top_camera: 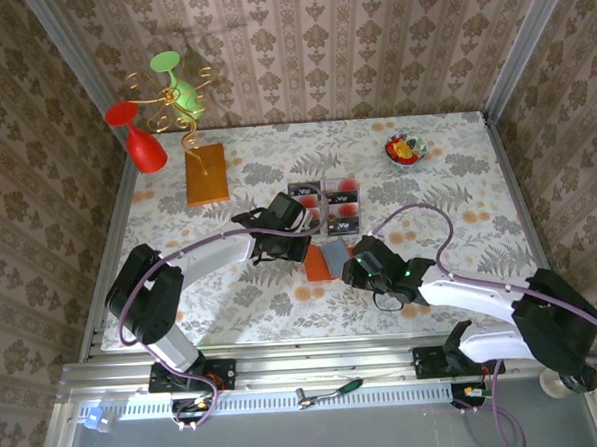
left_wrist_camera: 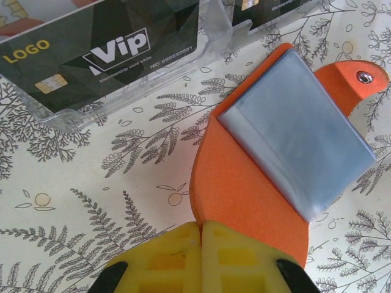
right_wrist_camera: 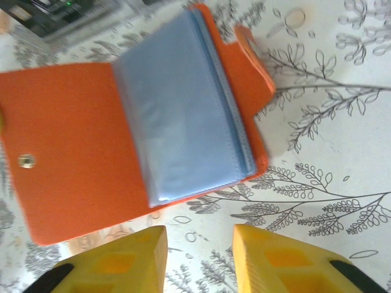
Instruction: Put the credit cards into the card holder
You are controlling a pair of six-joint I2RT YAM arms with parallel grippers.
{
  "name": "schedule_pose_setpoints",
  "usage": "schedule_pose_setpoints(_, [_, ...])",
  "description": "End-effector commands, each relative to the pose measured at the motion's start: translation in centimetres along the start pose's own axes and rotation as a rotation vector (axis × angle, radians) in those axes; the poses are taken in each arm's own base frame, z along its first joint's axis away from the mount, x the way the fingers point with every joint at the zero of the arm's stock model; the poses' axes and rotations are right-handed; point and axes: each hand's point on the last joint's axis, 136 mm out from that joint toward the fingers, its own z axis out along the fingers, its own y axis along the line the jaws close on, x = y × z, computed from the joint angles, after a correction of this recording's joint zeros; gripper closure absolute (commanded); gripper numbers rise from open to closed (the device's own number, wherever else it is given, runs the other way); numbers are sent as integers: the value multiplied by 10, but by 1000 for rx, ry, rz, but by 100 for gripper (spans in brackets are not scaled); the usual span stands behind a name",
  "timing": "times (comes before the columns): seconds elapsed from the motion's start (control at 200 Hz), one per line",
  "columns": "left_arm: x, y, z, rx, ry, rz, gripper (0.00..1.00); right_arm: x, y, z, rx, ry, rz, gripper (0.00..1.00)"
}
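- lying open near the middle of the desk (top_camera: 459, 225), the card holder (top_camera: 319, 266) has its long axis roughly left to right.
- left end effector (left_wrist_camera: 200, 256): clenched at its orange flap; pinching or pressing, cannot tell.
- right end effector (right_wrist_camera: 198, 259): released, empty, just nearside of the holder.
- credit cards (top_camera: 328, 204) sit in a clear tray (left_wrist_camera: 208, 36) just beyond the holder, toward the far edge; the free right arm would likely have to reach past the holder.
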Motion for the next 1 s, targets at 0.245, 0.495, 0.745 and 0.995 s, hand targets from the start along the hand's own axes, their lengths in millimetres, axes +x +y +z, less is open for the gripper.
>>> schedule_pose_setpoints(0.245, [5, -1, 0, 20, 16, 45, 100, -36, 58, 0, -111, -17, -104, 85])
schedule_pose_setpoints(0.495, [4, 11, 5, 78, 27, 29, 100, -28, 71, 44, -177, 68, -107, 90])
schedule_pose_setpoints(0.745, [-1, 12, 14, 135, 44, 41, 100, -13, 71, 75, -197, 131, -76, 92])
schedule_pose_setpoints(0.995, [-1, 24, 17, 96, 41, 14, 95, 0, 60, 86, -173, 165, -44, 95])
